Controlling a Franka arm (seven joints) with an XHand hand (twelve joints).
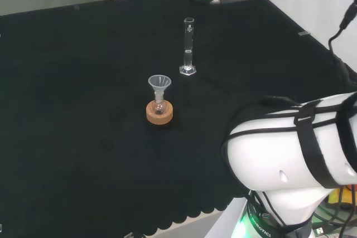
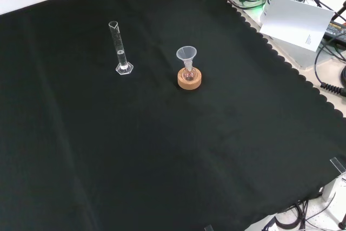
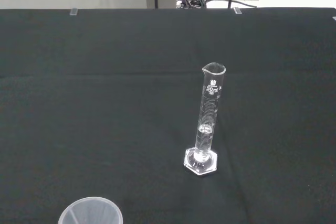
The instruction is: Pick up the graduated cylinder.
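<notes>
A slim clear graduated cylinder (image 1: 188,46) stands upright on its hexagonal foot on the black cloth, past the middle of the bench in the head view. In the front view the cylinder (image 2: 120,50) stands to the upper left. The wrist view looks at the cylinder (image 3: 208,121) from a distance, with a little liquid near its bottom.
A small round flask with a clear funnel (image 1: 159,85) in its neck sits on a cork ring (image 1: 159,112) nearer than the cylinder in the head view. In the front view the cork ring (image 2: 190,79) lies right of the cylinder. The funnel's rim (image 3: 90,212) shows in the wrist view. White arm links (image 1: 295,143) fill the head view's lower right.
</notes>
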